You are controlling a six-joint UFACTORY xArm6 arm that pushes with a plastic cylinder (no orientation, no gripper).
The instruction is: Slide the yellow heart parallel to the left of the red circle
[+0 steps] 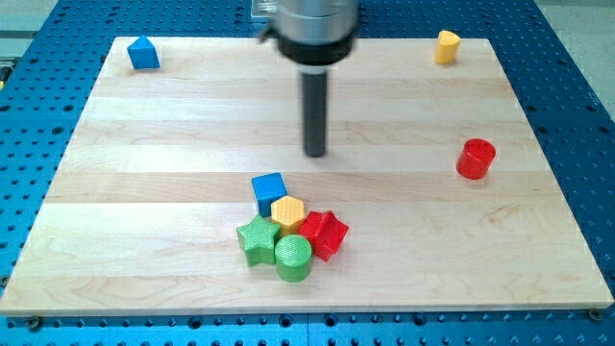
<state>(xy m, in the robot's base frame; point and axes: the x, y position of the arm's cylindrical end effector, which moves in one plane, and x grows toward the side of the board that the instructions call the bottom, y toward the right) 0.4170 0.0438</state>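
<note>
The yellow heart (447, 45) lies near the board's top right corner. The red circle (475, 159) stands at the view's right, below the heart. My tip (316, 154) rests on the board near the middle, well left of both and above a cluster of blocks. It touches no block.
A cluster sits at the bottom middle: a blue cube (270, 191), a yellow hexagon (288, 211), a green star (257, 239), a green circle (293, 258) and a red star (326, 234). A blue block (143, 53) lies at the top left. The wooden board (144, 192) lies on a blue perforated table.
</note>
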